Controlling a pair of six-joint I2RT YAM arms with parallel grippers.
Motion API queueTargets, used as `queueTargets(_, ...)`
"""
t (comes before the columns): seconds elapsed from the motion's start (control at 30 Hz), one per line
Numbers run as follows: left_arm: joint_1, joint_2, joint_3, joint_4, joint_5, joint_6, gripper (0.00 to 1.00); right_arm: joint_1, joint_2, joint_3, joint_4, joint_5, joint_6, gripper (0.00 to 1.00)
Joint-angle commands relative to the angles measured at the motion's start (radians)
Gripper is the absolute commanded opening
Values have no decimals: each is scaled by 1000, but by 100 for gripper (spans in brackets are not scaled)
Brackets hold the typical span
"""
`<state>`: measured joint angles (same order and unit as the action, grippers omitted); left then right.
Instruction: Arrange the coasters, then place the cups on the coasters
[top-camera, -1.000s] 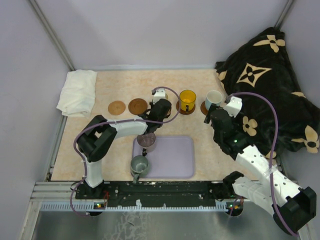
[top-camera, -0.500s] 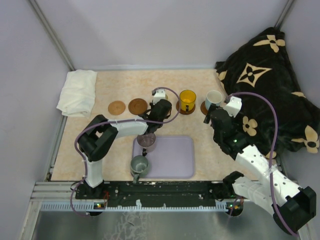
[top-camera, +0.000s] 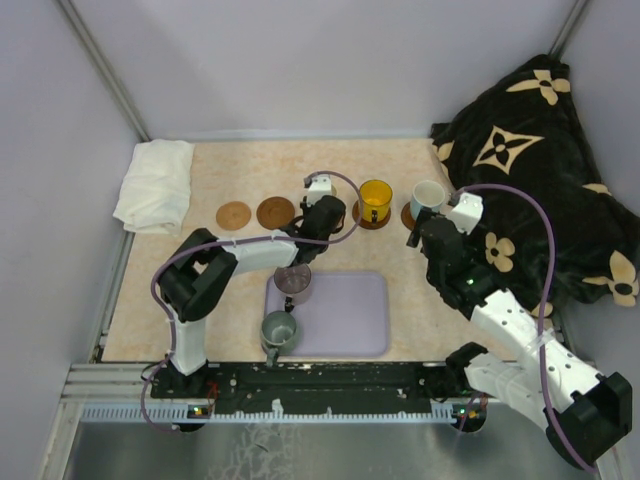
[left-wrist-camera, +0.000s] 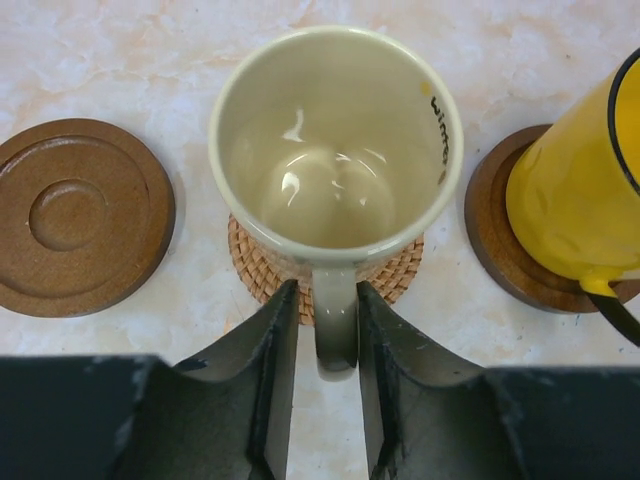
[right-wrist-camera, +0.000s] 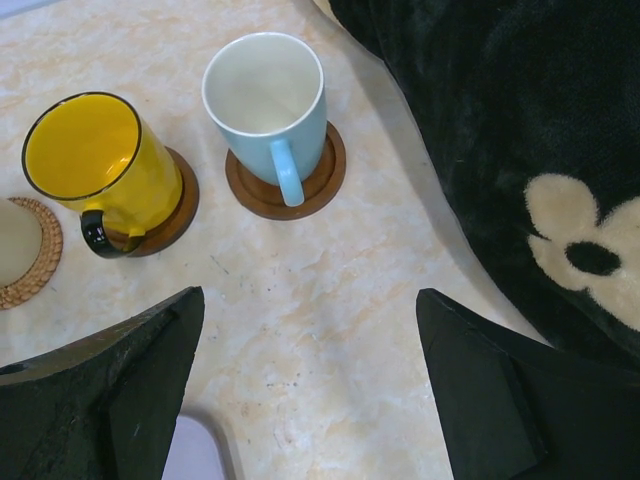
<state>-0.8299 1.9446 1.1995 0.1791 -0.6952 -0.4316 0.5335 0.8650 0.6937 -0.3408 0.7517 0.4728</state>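
Note:
The cream cup stands upright on a woven tan coaster. Its handle lies between the fingers of my left gripper, which are slightly open, with a thin gap on the left side. An empty dark brown coaster lies to the left, and a lighter empty coaster beyond it. The yellow cup and the white cup with a blue handle each stand on a brown coaster. My right gripper hangs wide open and empty in front of them. The purple-grey cup and the grey-green cup are at the lavender tray.
A folded white cloth lies at the back left of the table. A black blanket with cream flowers fills the right side, close to the white cup. Grey walls close in the back and sides.
The left jaws have eased apart a little around the cream cup's handle. The cup stays on the woven coaster. The right arm has not moved.

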Motion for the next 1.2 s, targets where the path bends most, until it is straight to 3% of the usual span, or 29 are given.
queueTargets(0.0,-8,-11,32,21,-38,-19,39,-6,2,3,33,0,4,88)
queueTargets(0.1,-8,-18,27,12,-43,-25,50,-6,5,0,36,-4,7,88)
queueTargets(0.47,-9,-57,3,-13,-56,-51,56,-6,8,-2,37,-15,13,88)
queueTargets(0.7,-11,-125,-22,-21,-68,-52,74,-6,8,-8,40,-20,18,88)
queueTargets(1.17,-55,-510,-185,-164,-30,41,75,-6,7,-1,51,-18,16,88)
